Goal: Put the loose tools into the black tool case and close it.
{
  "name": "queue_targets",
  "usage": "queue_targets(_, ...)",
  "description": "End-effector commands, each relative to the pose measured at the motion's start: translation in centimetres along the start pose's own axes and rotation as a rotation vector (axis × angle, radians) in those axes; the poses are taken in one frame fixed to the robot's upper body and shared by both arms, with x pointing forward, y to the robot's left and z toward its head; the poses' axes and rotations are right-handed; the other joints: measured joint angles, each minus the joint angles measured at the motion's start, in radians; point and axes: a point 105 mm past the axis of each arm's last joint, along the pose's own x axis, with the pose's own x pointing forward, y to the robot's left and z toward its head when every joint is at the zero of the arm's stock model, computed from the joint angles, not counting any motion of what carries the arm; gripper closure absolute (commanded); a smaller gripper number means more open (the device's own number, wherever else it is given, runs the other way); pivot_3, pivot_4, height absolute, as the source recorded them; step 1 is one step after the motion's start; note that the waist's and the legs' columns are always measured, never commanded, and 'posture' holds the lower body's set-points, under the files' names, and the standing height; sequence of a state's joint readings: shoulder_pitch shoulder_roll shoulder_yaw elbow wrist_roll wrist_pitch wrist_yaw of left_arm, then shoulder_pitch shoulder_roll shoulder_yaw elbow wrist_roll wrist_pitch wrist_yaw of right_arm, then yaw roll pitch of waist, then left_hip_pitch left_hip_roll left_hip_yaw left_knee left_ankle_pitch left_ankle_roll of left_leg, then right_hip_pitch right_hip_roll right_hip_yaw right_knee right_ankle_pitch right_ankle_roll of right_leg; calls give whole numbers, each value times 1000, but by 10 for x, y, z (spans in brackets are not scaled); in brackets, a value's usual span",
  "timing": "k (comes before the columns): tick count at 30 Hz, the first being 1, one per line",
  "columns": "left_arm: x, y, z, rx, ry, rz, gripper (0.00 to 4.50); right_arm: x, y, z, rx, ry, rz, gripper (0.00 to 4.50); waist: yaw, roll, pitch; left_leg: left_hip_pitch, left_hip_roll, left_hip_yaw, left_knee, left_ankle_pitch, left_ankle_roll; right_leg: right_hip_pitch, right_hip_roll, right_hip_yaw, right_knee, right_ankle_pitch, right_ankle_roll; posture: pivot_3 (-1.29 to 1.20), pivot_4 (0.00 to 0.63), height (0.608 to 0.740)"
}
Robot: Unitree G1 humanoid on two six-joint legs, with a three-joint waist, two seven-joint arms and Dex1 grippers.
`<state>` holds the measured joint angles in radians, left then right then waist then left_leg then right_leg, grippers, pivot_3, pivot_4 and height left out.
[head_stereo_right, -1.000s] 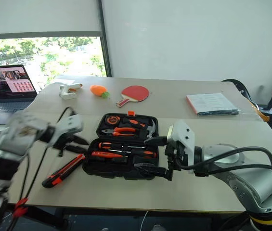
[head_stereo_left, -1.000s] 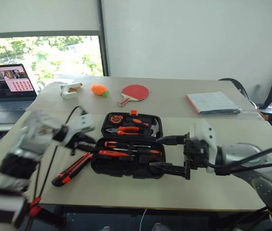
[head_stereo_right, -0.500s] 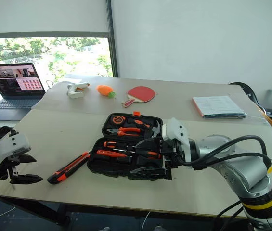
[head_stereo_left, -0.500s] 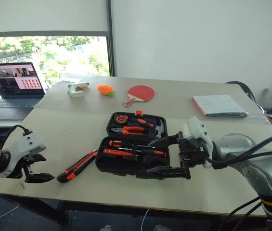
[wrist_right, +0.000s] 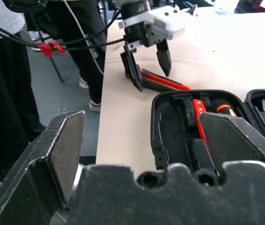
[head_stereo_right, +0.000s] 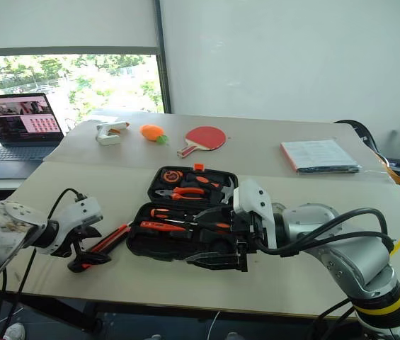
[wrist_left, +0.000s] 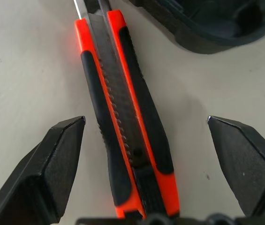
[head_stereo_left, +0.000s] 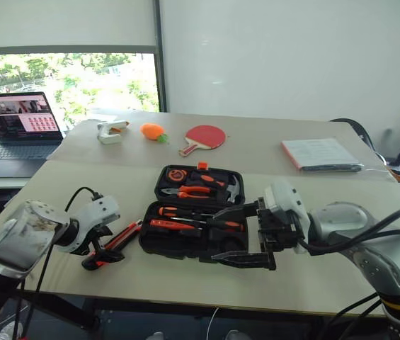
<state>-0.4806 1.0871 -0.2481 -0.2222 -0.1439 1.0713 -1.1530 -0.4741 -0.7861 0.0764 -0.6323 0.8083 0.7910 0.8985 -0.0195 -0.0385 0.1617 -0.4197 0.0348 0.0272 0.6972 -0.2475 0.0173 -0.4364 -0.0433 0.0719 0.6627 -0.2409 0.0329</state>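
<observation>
On the table beside the open black tool case (head_stereo_left: 185, 244), utility knife (wrist_left: 125, 126) between spread left jaws, untouched.

The case (head_stereo_left: 192, 227) is black plastic with round corners. It lies wide open and flat on the table, its lid part at the 12 o'clock side with a small orange latch (head_stereo_left: 202, 166) at the far edge. Two screwdrivers (head_stereo_left: 185, 218) with black and orange handles lie side by side in the near half, pointing from 9 to 3 o'clock. The knife (wrist_left: 125, 122) is long, black and orange. It lies flat on the table just beside the case, at its 9 o'clock side, slanting from 7 to 1 o'clock.
</observation>
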Motion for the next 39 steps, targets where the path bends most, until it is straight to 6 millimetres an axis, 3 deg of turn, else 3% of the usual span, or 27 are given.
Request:
queue_targets(1, 4, 5, -2, 20, 35, 22, 20, -3, 3, 8, -33, -18, -24, 0, 2, 0, 0, 0, 0, 0, 0, 0, 0, 0, 0, 0, 0, 0, 0, 0, 150, 736)
queue_targets(4, 10, 2, -1, -3, 32, -8, 782, -5, 1, 8, -29, -16, -44, 0, 4, 0, 0, 2, 0, 0, 0, 0, 0, 2, 0, 0, 0, 0, 0, 0, 150, 736)
queue_targets(7, 13, 0, -1, -9, 30, -20, 2018, -6, 1, 8, -27, -14, -55, 0, 4, 0, 0, 5, 0, 0, 0, 0, 0, 5, 0, 0, 0, 0, 0, 0, 150, 736)
queue_targets(10, 13, 4, -2, -25, 26, -6, 2851, -7, 1, 8, -26, -13, -59, 0, 5, 0, 0, 5, 0, 0, 0, 0, 0, 6, 0, 0, -1, -1, 0, 0, 150, 736)
queue_targets(17, -21, 43, 1, -20, -19, 163, 2899, -11, 0, 8, -23, -7, -68, 0, 2, 0, 0, 8, 0, 0, -1, 0, 0, 8, 0, 0, -1, -1, 0, 0, 150, 736)
queue_targets(20, -53, 70, 15, 63, -37, 294, 2904, -12, 0, 7, -22, -4, -63, 0, 3, -1, 1, 8, 0, 0, -1, 0, 0, 8, 0, 0, -1, -1, -1, 0, 150, 736)
queue_targets(22, -65, 75, 33, 131, -82, 313, 2904, -12, 1, 6, -21, 1, -59, 0, 7, -4, 3, 7, 0, -1, -1, 0, 0, 7, 1, -2, -1, -1, -1, 0, 150, 736)
queue_targets(25, -71, 64, 68, 289, -191, 253, 2904, -13, 1, 5, -21, 9, -54, 0, 15, -4, 3, 6, -1, -1, -1, 0, 0, 9, -2, -2, -4, -1, 0, 0, 150, 736)
queue_targets(28, -65, 38, 104, 438, -272, 117, 2904, -14, 1, 3, -22, 19, -47, 0, 23, -4, 3, 4, -1, 0, -1, 0, 0, 9, -2, -2, -7, -1, 2, 0, 150, 736)
queue_targets(36, -13, -11, 166, 690, -295, -105, 2904, -15, 2, 2, -21, 27, -56, 0, 24, -4, 3, 4, -2, 0, -1, 0, 0, 10, -1, -2, -7, -1, 2, 0, 150, 736)
queue_targets(39, 7, -35, 176, 747, -277, -186, 2904, -15, 5, 1, -10, 24, -69, 0, 18, -4, 3, 4, -1, -1, -1, 0, 0, 9, -1, -2, -7, -1, 2, 0, 150, 736)
